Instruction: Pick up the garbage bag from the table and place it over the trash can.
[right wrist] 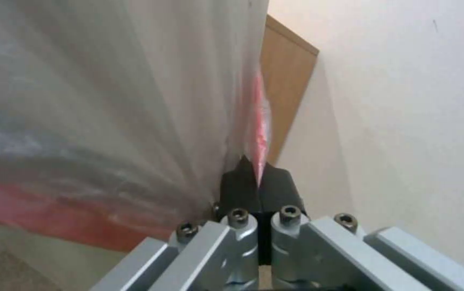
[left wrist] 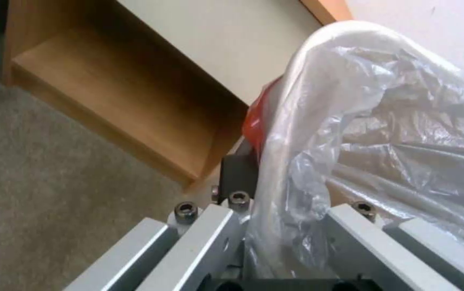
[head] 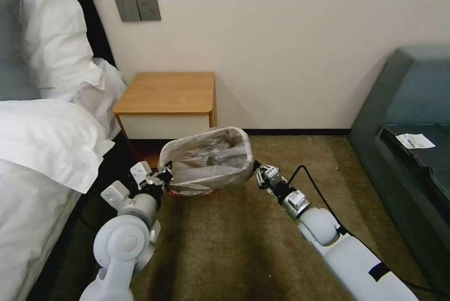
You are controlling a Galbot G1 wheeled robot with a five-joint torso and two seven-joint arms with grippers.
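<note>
The garbage bag (head: 206, 160) is draped over the trash can (head: 233, 131), which sits on the carpet (head: 225, 240) right in front of the table (head: 166, 92), so the table is at about 11 o'clock from the bin. The plastic covers the rolled rim and hangs down the sides, with the pink-red edge peeking out low at roughly 7 o'clock.

Left gripper (head: 166, 174) is at the bin's 9 o'clock side, and in the left wrist view the bag plastic bunches up between its closed fingers (left wrist: 237, 178). Right gripper (head: 258, 174) is at 3 o'clock, its dark pads (right wrist: 245, 188) pressed together, pinching a thin fold of the bag's red edge.
</note>
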